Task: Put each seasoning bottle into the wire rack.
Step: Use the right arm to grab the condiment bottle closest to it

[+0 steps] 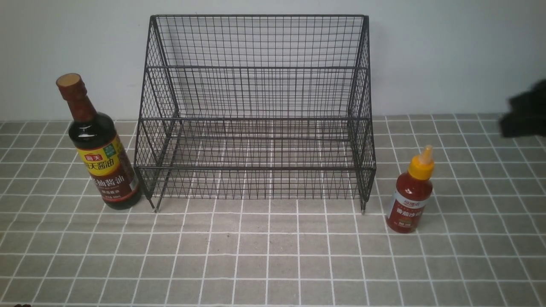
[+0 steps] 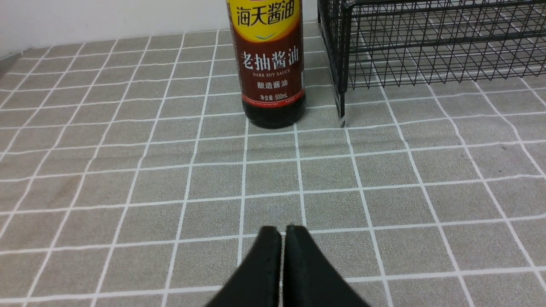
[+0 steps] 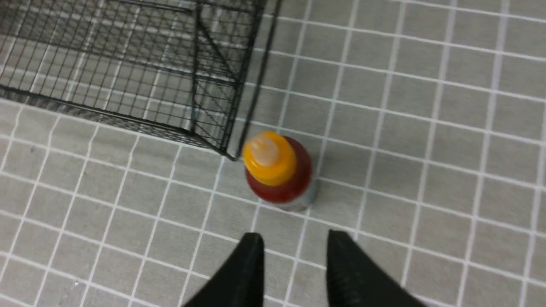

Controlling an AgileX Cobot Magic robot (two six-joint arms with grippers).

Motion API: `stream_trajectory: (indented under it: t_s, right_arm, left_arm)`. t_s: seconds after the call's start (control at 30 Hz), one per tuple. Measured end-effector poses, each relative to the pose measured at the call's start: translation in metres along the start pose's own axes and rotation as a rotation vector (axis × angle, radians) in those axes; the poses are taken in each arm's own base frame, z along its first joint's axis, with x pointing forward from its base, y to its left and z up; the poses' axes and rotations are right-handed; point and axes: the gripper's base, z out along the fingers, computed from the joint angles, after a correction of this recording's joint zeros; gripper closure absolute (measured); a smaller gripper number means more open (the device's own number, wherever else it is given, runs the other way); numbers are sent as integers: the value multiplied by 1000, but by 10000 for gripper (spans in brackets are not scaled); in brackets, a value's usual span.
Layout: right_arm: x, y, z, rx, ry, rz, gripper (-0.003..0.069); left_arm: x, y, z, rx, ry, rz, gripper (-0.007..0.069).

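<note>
The black wire rack (image 1: pixel 256 111) stands empty against the back wall. A tall dark soy-sauce bottle (image 1: pixel 99 149) with a brown cap stands upright just left of it. A small red sauce bottle (image 1: pixel 410 196) with a yellow nozzle cap stands upright off the rack's right front leg. In the left wrist view my left gripper (image 2: pixel 282 232) is shut and empty, well above the tiles, well short of the soy-sauce bottle (image 2: pixel 269 64). My right gripper (image 3: pixel 295 241) is open with nothing between its fingers, above and short of the red bottle (image 3: pixel 278 170). A blurred dark part of the right arm (image 1: pixel 525 111) shows at the right edge.
The table is covered in a grey tiled cloth (image 1: pixel 273 256) and ends at a white wall (image 1: pixel 448 51) behind the rack. The rack's right front leg (image 3: pixel 232 155) stands close to the red bottle. The rack's left front leg (image 2: pixel 341 115) stands close beside the soy-sauce bottle.
</note>
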Motion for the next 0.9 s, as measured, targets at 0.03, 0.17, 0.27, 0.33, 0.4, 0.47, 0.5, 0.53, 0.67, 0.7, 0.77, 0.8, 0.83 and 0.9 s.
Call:
stream_trajectory:
  t_s: [0.03,0.17,0.27,0.33,0.4,0.47,0.5,0.53,0.67,0.7,0.77,0.8,0.83,0.9]
  right_arm:
    - [-4,3,7,-6,16,-16,405]
    - [-19,13,39,19,54,-28,249]
    - [-21,9,64,48,97,30,144]
    - [-21,6,75,59,120,33,102]
    - [-21,5,83,59,134,35,84]
    - [-21,3,99,57,150,38,70]
    - [-20,3,104,56,157,38,69]
    - [-20,2,113,51,166,41,68]
    - [-18,0,128,41,192,42,69]
    - [-17,0,134,39,202,39,69]
    - [-16,-1,141,37,214,39,69]
    - [-16,-2,144,37,220,41,69]
    - [-15,-2,147,35,229,44,73]
    - [-13,-2,154,29,245,51,108]
  left_arm:
    - [0,0,0,0,0,0,631]
    - [0,0,0,0,0,0,631]
    - [0,0,0,0,0,0,631]
    - [0,0,0,0,0,0,631]
    - [0,0,0,0,0,0,631]
    - [0,0,0,0,0,0,631]
    - [0,0,0,0,0,0,631]
    - [0,0,0,0,0,0,631]
    - [0,0,0,0,0,0,631]
    - [0,0,0,0,0,0,631]
    - [0,0,0,0,0,0,631]
    - [0,0,0,0,0,0,631]
    - [0,0,0,0,0,0,631]
    - [0,0,0,0,0,0,631]
